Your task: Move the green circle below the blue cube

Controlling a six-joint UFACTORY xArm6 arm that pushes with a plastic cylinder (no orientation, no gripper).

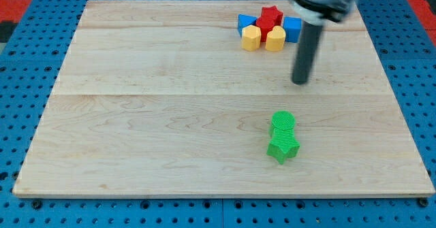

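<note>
The green circle [283, 122] lies on the wooden board [150, 119] right of the middle, touching a green star [283, 148] just below it. The blue cube [292, 28] sits near the view's top, at the right end of a tight cluster of blocks. My tip [300, 82] is above and slightly right of the green circle, apart from it, and below the blue cube.
The cluster at the top also holds a red star [270, 15], a red block [263, 26], two yellow blocks [251, 38] [275, 39] and a blue block [243, 24] at its left. A blue pegboard surrounds the board.
</note>
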